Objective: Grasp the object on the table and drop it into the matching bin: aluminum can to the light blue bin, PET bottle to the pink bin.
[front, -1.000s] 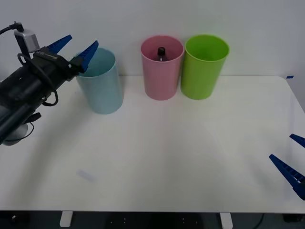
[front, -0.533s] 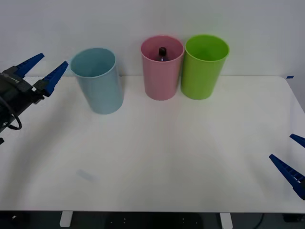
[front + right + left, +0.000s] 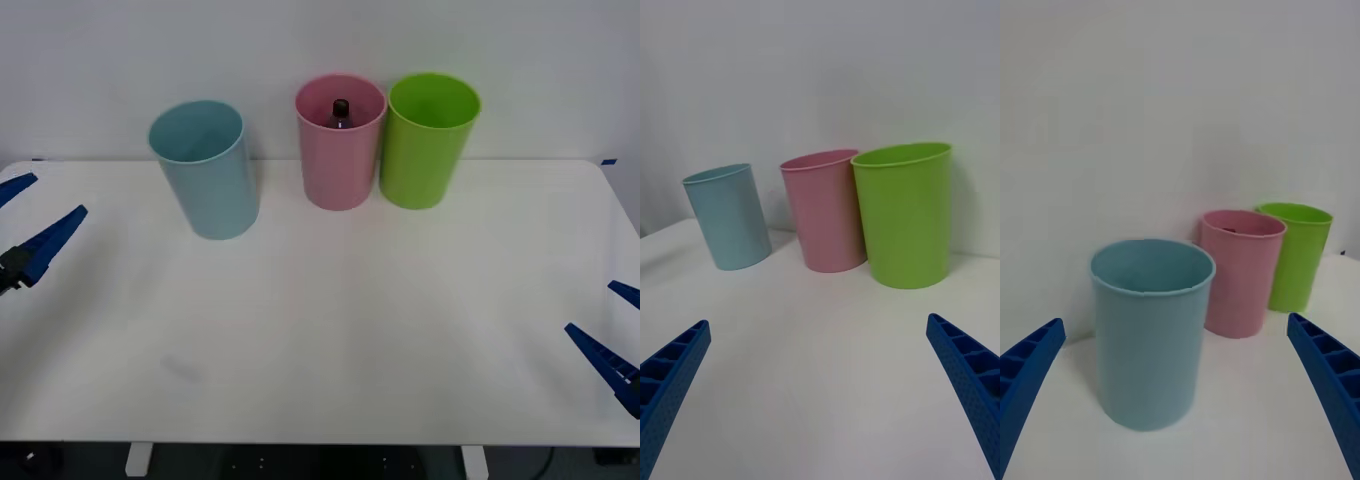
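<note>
Standing inside the pink bin [image 3: 340,160], top middle, is the PET bottle [image 3: 340,110]. The left gripper [image 3: 25,225] at the left edge and the right gripper [image 3: 612,330] at the lower right both have fingers spread wide, holding nothing.

Setting: robot test bench, lab-like. Evidence: bare white wall [image 3: 300,40] across upper frame; white table [image 3: 330,340] with rounded corners; three plain plastic bins lined centre-top, light blue bin [image 3: 205,180], pink bin [image 3: 340,160], lime green bin [image 3: 430,150]

The white table [image 3: 330,330] carries three upright bins along its far edge — light blue bin [image 3: 205,175], pink bin [image 3: 340,155], lime green bin [image 3: 430,150]
</note>
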Available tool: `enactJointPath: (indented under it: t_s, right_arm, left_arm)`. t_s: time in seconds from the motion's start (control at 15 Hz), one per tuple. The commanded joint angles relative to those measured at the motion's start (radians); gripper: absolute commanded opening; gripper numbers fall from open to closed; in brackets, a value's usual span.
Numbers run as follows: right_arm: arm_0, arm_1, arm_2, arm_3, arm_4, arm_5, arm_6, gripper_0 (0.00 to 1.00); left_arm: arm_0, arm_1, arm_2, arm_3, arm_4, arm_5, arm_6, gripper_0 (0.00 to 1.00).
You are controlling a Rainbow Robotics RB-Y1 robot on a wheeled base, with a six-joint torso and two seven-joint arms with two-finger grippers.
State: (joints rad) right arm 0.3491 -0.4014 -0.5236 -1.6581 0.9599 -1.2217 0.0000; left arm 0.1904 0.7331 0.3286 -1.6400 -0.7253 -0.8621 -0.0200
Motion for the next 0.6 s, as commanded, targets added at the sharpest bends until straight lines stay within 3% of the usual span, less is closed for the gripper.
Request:
enactJointPath:
  t_s: [0.07,0.6]
  right_arm:
    - [0.0,0.0,0.0,0.0,0.0,0.0,0.0,1.0]
    - [0.0,0.0,0.0,0.0,0.0,0.0,0.0,1.0]
  left_arm:
    - [0.057,0.0,0.061,-0.004,-0.065,-0.061,0.003,1.0]
    - [0.238,0.002,0.152,-0.03,-0.12,-0.112,-0.001,1.0]
